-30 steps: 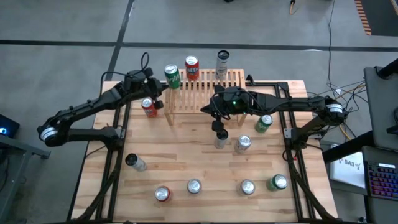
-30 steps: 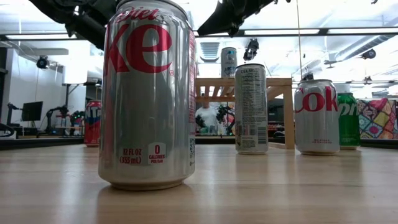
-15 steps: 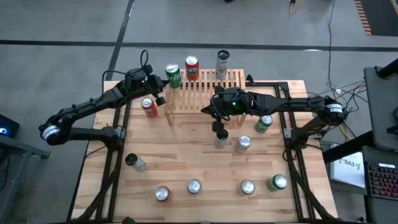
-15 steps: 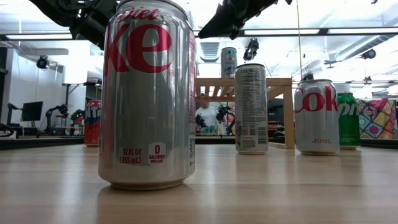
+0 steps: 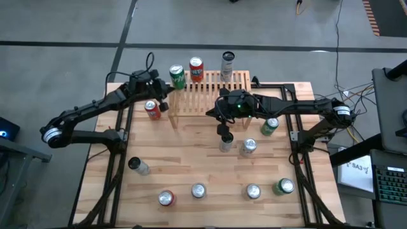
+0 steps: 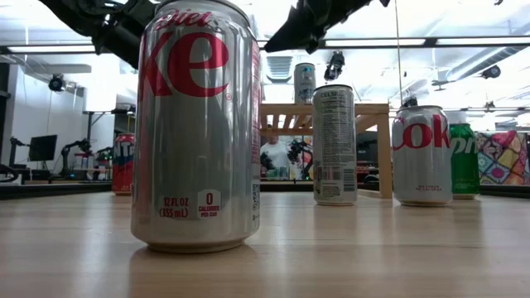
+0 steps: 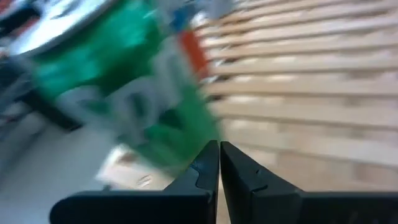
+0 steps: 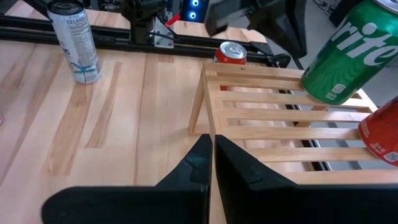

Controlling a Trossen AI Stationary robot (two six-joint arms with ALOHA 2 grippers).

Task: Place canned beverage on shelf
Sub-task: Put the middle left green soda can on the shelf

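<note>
At the upper left of the high view, the left gripper [image 5: 165, 91], jaws shut and empty, sits just beside a tilted green can [image 5: 176, 77] on the shelf [image 5: 210, 94]. The right gripper [image 5: 224, 131], also shut and empty, hangs at centre frame above a tall slim can [image 5: 226, 144], farther from the shelf.

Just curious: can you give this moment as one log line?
left pincer: shut, beside green can | right pincer: shut | slatted light-wood shelf: three cans

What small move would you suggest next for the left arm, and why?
Probably back the left gripper straight away from the green can: the can already stands on the shelf, and the gripper is shut, holds nothing and sits close to it.
</note>
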